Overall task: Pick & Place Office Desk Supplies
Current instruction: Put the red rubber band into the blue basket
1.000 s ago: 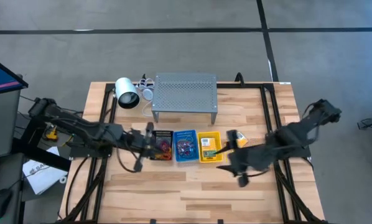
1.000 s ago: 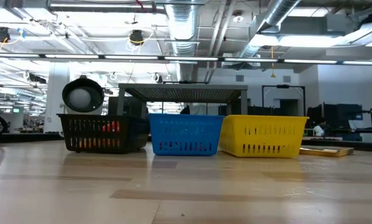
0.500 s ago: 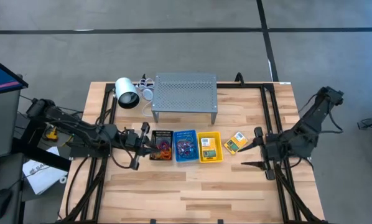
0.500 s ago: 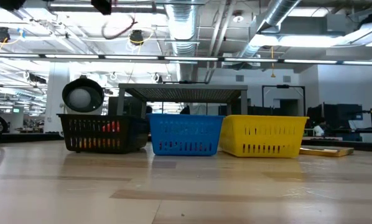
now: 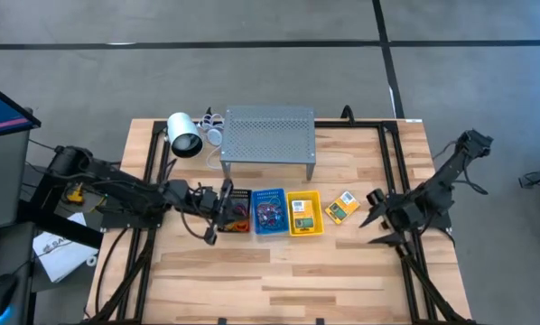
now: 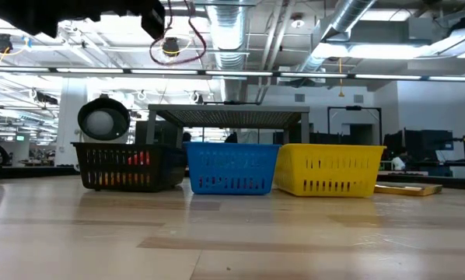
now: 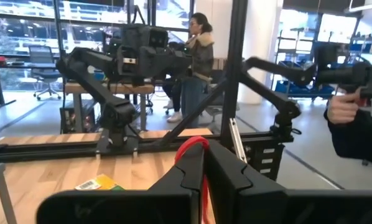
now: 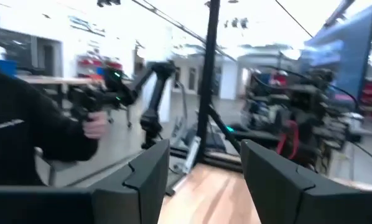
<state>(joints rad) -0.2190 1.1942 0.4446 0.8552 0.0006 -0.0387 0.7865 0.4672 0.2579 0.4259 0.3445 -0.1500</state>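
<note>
The left tool hangs high above the black basket, its fingers pinched together on a red rubber band whose loop stands up between them. Holding it there suggests the band is meant for that basket, which already keeps loose bands. Beside the black basket sits the blue basket, also with bands in it, and next along is the yellow basket with one crayon box inside. Another crayon box lies on the counter just past the yellow basket, probably next to go. The right tool, fingers apart and empty, waits beyond that box, well clear of the baskets.
</note>
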